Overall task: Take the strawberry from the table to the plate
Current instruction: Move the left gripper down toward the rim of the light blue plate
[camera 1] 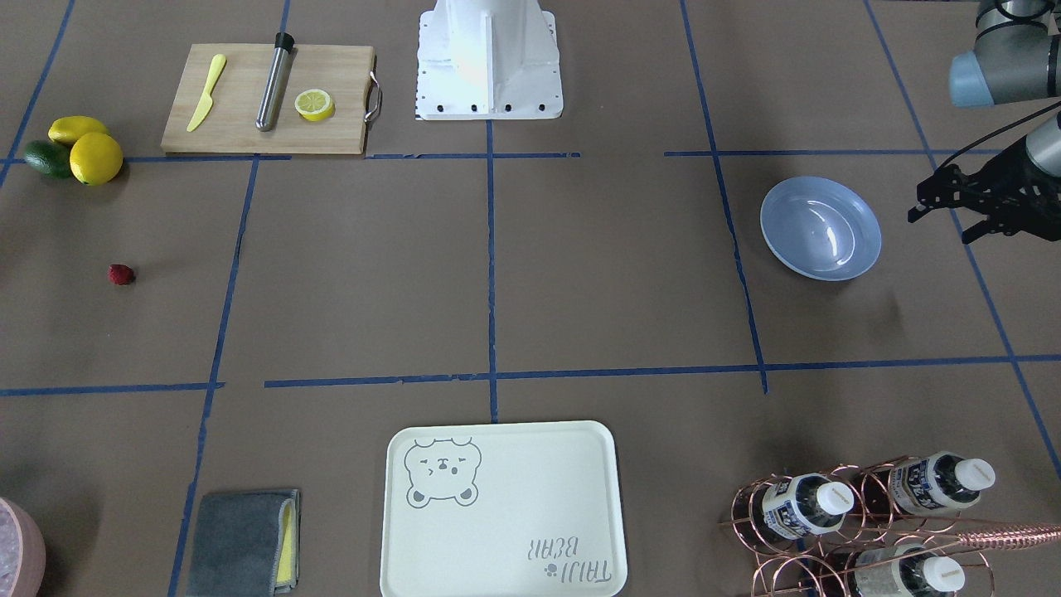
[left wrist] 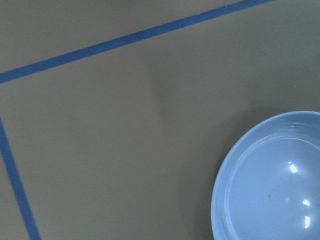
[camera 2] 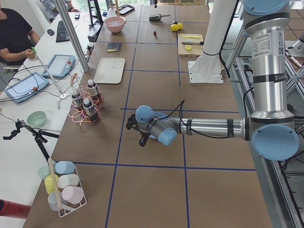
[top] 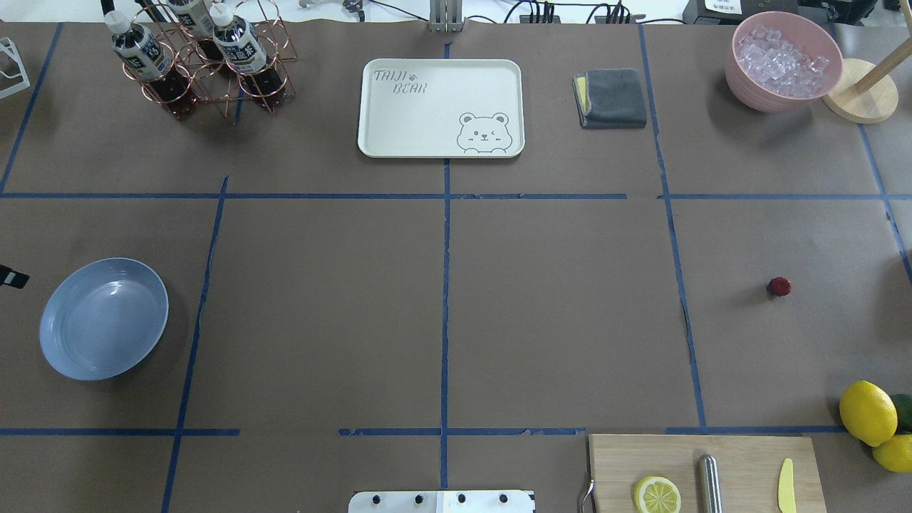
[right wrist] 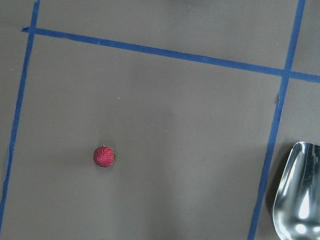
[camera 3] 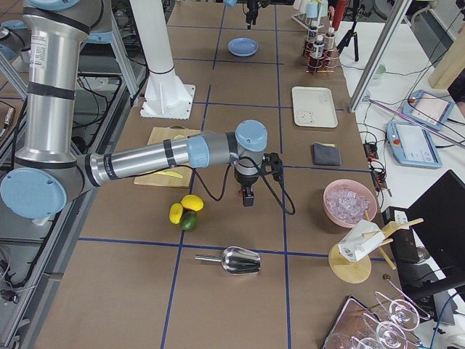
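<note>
One plate [top: 103, 318] lies empty at 9 o'clock on the table [top: 556, 320] in the overhead view, with the left gripper [camera 1: 939, 228] spread open beside it. One strawberry [top: 779, 286] sits alone at 3 o'clock, and the right gripper [camera 3: 248, 202] hangs over that area; it is open. Tiny and round, the berry could roll or squirt from an off-centre pinch, or drop on the long carry across. Counted: three bottles [top: 226, 43], one tray [top: 440, 107], two whole lemons [top: 867, 412], one avocado [top: 903, 410].
</note>
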{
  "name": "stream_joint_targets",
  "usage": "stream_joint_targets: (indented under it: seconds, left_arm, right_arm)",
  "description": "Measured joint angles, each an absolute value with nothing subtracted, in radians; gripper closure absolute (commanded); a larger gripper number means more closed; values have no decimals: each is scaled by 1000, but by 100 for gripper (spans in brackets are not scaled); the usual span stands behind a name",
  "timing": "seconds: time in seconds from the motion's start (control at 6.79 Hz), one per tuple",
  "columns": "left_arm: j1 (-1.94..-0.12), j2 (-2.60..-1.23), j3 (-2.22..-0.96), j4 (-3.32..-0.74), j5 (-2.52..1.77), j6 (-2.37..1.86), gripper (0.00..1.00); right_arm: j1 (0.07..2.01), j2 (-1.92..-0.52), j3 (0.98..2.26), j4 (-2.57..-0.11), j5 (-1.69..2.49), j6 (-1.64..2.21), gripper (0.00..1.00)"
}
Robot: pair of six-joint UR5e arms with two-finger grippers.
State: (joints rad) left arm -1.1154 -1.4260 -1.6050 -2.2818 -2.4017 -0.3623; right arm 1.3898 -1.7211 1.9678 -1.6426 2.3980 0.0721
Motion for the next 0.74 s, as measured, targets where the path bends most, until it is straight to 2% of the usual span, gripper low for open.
stream_joint_targets:
  seconds: [0.44, 0.74]
  left_arm:
    - [-996, -1428, -1564, -2420, -2296, -500, 2]
    - [-974, -1432, -1559, -2422, -2274, -519, 11]
  right_arm:
    - [1390, -1721, 1970, -1641, 2399, 72, 0]
    - [1390, -1721, 1970, -1641, 2398, 72, 0]
